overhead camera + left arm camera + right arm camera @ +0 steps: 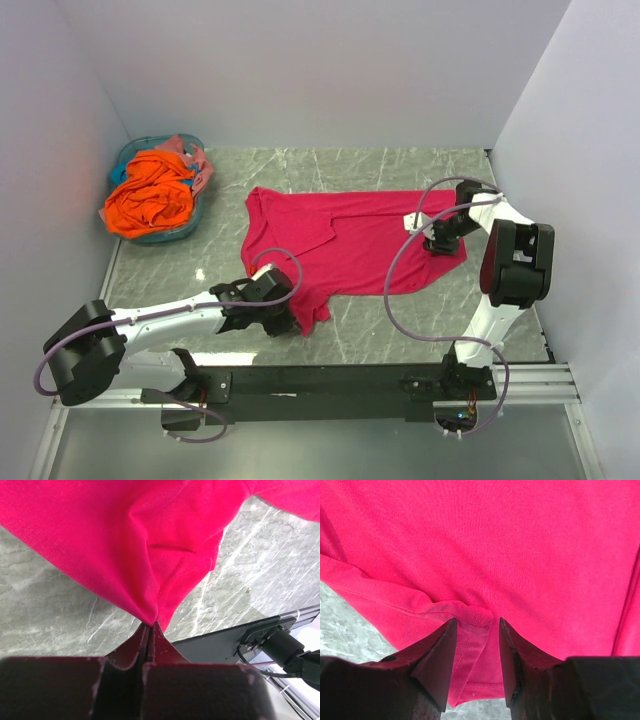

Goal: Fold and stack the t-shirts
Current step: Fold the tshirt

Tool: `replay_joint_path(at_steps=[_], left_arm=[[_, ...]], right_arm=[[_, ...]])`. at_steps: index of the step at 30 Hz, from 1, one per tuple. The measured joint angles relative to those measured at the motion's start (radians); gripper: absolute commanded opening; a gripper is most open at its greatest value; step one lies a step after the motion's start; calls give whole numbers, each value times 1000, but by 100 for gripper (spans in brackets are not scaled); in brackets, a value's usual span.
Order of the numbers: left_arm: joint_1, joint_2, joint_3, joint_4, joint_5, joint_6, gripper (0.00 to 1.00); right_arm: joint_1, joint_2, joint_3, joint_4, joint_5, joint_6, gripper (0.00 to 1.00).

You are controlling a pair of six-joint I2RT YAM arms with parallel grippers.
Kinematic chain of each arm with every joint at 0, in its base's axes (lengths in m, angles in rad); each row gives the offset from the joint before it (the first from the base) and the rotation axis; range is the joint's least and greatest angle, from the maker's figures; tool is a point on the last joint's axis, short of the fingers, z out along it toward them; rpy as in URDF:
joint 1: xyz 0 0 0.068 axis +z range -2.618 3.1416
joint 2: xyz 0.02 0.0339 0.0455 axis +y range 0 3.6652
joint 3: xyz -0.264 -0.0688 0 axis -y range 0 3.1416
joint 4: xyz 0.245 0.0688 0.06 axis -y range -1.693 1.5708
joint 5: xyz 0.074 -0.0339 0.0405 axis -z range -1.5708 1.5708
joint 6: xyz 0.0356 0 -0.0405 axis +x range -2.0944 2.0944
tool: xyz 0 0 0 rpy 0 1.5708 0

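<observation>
The crimson-pink t-shirt (350, 240) lies spread on the marble table, with a folded flap on its left half. My left gripper (292, 318) is shut on the shirt's near-left corner, and the cloth (125, 540) rises in a pinched peak from the fingertips (151, 625). My right gripper (437, 243) is open over the shirt's right edge, and a hemmed corner (495, 545) lies between its spread fingers (477, 625). The bright orange t-shirt (150, 195) is heaped in the basket at the back left. A bit of the salmon-pink t-shirt (185, 147) shows behind it.
The round teal basket (165, 238) stands in the back left corner against the wall. The black mounting rail (330, 380) runs along the table's near edge and also shows in the left wrist view (220, 642). The right arm's cable (395, 290) loops over the shirt's near-right part.
</observation>
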Motion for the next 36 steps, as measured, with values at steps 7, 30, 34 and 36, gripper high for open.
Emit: replay_joint_path(at_steps=[7,30,34,36], left_arm=[[0,-4,0,0,0,-1,1],[0,-45,0,-2,0,-4,0],[0,-47,0,-5,0,-3,0],[0,-56,0,-13,0,-4,1]], right_arm=[[0,22,0,0,15,6,42],[-34,-85,-66,8,-35,21,11],[-40,-94,-94,9,-46,25,0],[-47,-106,-107,6,-57,29,0]])
